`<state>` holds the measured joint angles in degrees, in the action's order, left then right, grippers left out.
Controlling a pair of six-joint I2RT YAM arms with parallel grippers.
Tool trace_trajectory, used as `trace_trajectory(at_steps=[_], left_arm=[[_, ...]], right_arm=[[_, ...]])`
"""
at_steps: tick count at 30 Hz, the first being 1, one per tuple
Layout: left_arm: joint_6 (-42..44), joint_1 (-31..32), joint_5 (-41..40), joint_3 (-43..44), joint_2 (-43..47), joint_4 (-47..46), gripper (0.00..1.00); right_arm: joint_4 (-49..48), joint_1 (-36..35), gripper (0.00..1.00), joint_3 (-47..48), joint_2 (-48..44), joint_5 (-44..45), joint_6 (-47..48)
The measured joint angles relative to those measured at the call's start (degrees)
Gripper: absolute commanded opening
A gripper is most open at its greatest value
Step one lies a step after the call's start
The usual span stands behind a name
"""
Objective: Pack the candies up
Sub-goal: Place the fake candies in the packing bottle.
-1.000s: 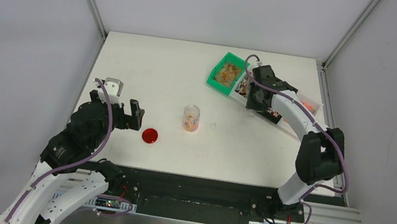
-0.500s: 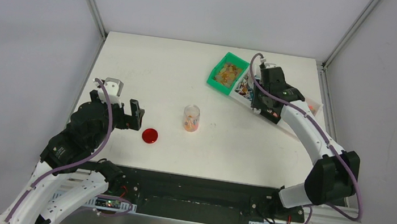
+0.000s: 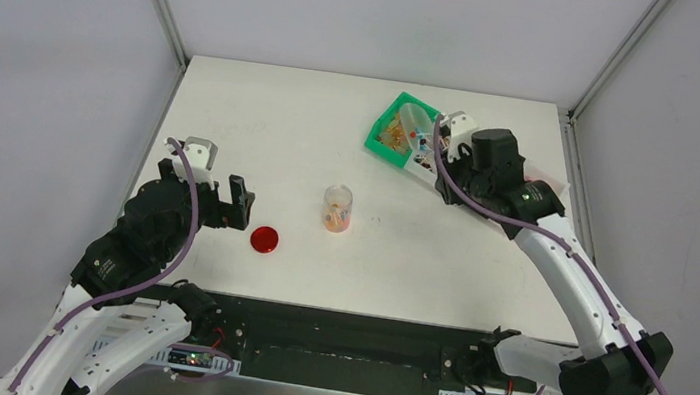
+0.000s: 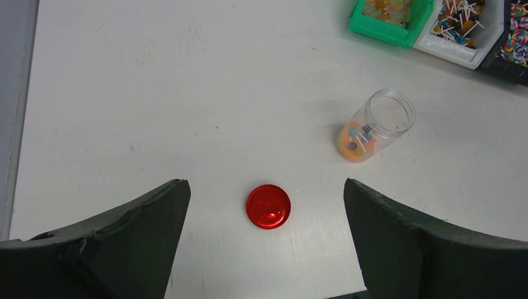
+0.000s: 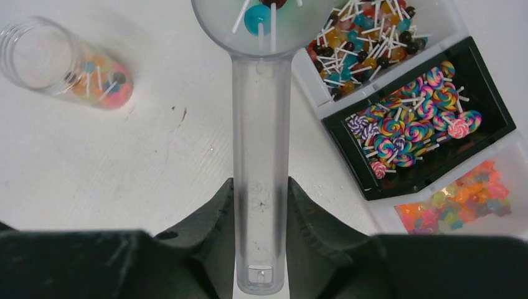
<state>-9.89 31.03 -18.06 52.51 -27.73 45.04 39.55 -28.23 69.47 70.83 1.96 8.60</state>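
The candies lie sorted in bins at the back right: amber ones in a green bin [image 3: 386,137], small lollipops in a white bin [image 5: 367,43], swirl lollipops in a black bin [image 5: 411,118], orange gummies in a clear bin [image 5: 461,202]. My right gripper [image 5: 260,187] is shut on the handle of a clear scoop [image 5: 260,124]. A few lollipops [image 5: 256,17] sit in its bowl, which hangs over the green bin. A clear open jar [image 3: 337,208] with some candies in its bottom stands mid-table. My left gripper [image 4: 264,182] hangs open above a red lid [image 4: 268,206].
The bins stand in a slanted row near the table's right edge. The jar [image 4: 373,124] is right of the lid [image 3: 264,239] and beyond it. Metal frame posts rise at the back corners.
My right arm has lifted the scoop out of the white lollipop bin and swung its bowl left and back over the green bin. The left arm has not moved.
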Motion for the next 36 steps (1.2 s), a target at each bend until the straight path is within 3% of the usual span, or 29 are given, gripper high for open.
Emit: trace_trajectory(at_steps=[15, 27, 36], left_arm=[[0.0, 0.0, -0.11, 0.0, 0.0, -0.02, 0.99], [0.0, 0.0, -1.18, 0.0, 0.0, 0.0, 0.99], [0.0, 0.0, -1.22, 0.0, 0.04, 0.0, 0.99]], right_arm=[[6.58, -7.34, 0.0, -2.91, -8.33, -9.2, 18.4], [12.55, -18.95, 0.0, -2.78, -3.74, -0.96, 28.24], [15.87, -22.84, 0.0, 1.38, 1.18, 6.97, 33.03]])
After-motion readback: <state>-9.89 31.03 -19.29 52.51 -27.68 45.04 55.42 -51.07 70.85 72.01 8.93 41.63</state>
